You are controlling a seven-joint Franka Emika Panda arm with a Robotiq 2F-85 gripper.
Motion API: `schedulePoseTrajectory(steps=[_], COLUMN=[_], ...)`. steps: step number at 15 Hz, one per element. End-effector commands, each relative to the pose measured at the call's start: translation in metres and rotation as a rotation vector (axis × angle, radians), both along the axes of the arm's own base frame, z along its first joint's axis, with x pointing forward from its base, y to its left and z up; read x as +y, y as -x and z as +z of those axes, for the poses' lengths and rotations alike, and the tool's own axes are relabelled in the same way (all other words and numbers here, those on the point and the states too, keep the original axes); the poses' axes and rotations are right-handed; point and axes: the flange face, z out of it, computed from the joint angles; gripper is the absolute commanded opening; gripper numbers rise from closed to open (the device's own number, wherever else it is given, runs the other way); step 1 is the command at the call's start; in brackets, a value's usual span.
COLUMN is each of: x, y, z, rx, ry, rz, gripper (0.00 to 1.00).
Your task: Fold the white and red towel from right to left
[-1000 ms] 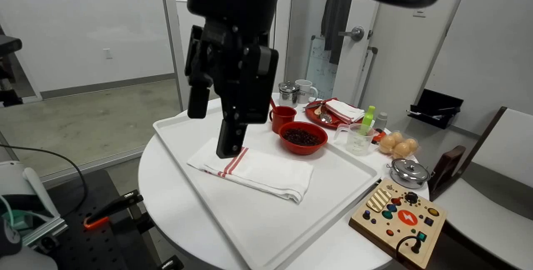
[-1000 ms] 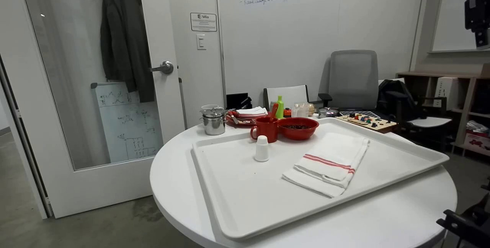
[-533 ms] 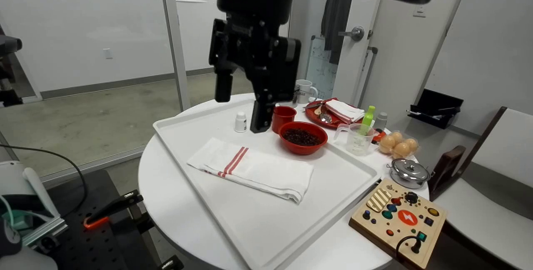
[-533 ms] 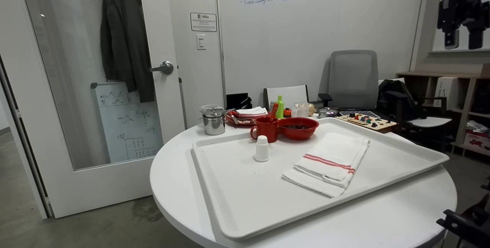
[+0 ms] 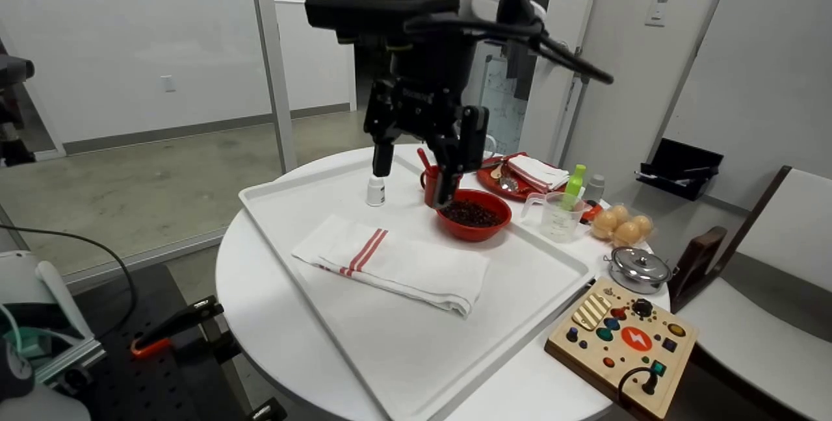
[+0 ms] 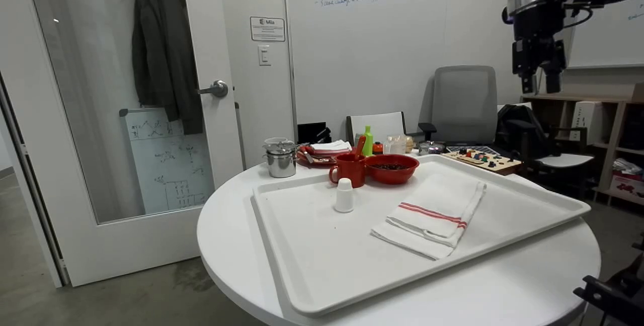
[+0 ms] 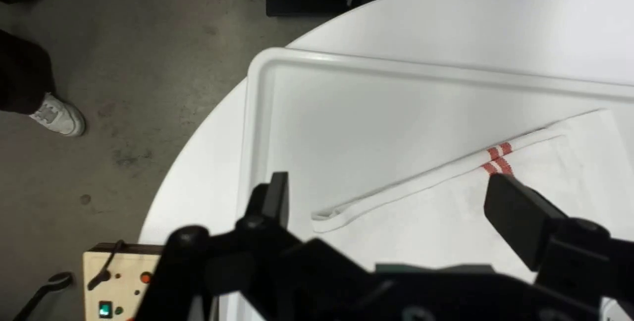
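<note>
The white and red towel (image 5: 422,268) lies folded into a long strip on the white tray (image 5: 416,356). Its two narrow red stripes cross it near one end. It also shows on the tray (image 6: 322,265) in another exterior view (image 6: 437,205) and below the jaws in the wrist view (image 7: 421,217). My gripper (image 5: 414,177) is open and empty, high above the tray; it also shows in an exterior view (image 6: 541,84). In the wrist view the open jaws (image 7: 389,187) straddle the towel's near-left corner as seen, apart from it. The right finger hides part of the stripes.
A red bowl (image 5: 473,232) of dark beans, a red mug (image 6: 350,170) and a small white bottle (image 6: 344,197) stand by the towel. A red plate with another striped cloth (image 5: 538,171), a measuring cup (image 5: 560,223) and a wooden button board (image 5: 624,343) line the table edge.
My gripper has come down and moved rightward in an exterior view, and leftward and down in another. The jaws stay open. The towel has not moved.
</note>
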Motion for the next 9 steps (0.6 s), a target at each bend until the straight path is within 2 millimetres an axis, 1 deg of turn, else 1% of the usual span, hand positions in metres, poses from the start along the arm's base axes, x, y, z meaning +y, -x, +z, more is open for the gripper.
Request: schedulePoseTrajectory(steps=[1,2,3,4,6,9], x=[0.039,0.046,0.049,0.046,0.053,0.050], y=[-0.034,-0.041,-0.050,-0.029,-0.041,-0.047], z=[-0.029,-0.035,-0.042,-0.033,-0.044,-0.047], rx=[0.076,0.104,0.122,0.079,0.104,0.114], ry=[-0.037,-0.044,-0.051,-0.020,-0.024,-0.026], rz=[0.096,0.118,0.133,0.100,0.122,0.127], gripper=[1.00,1.00,1.00,1.00,1.00,1.00])
